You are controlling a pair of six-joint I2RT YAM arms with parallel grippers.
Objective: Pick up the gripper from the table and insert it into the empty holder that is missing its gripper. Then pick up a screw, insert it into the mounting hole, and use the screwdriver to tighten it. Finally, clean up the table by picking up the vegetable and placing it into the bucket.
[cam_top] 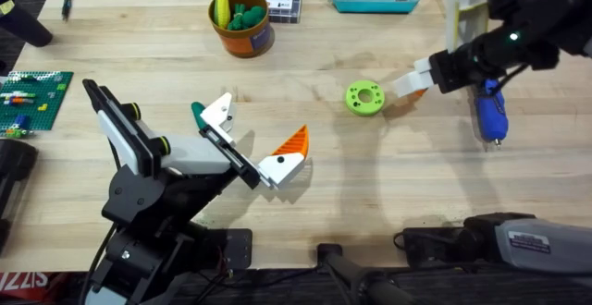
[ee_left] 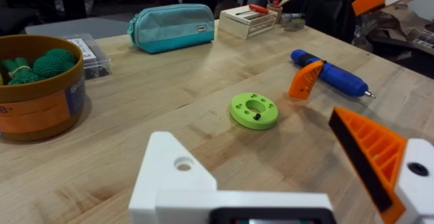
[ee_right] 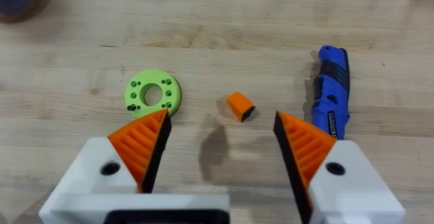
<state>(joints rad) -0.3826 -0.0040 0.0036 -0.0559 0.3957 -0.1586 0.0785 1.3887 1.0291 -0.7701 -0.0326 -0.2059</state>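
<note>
Left gripper (cam_top: 262,141) spread and empty; right gripper (ee_right: 220,149) spread and empty above the table.
From left: bucket (cam_top: 241,25) holding vegetables, green holder (ee_right: 152,94), small orange piece (ee_right: 240,106) between the jaws, screwdriver (ee_right: 331,88) just beside. Descending off-centre could knock the screwdriver or nudge the piece away.

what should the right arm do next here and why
Probably lower the right end effector straight down and close on the small orange piece. It is open, and the piece lies on the table roughly between its fingers. The piece sits apart from the green ring and the blue screwdriver, so a short descent looks unobstructed.
</note>
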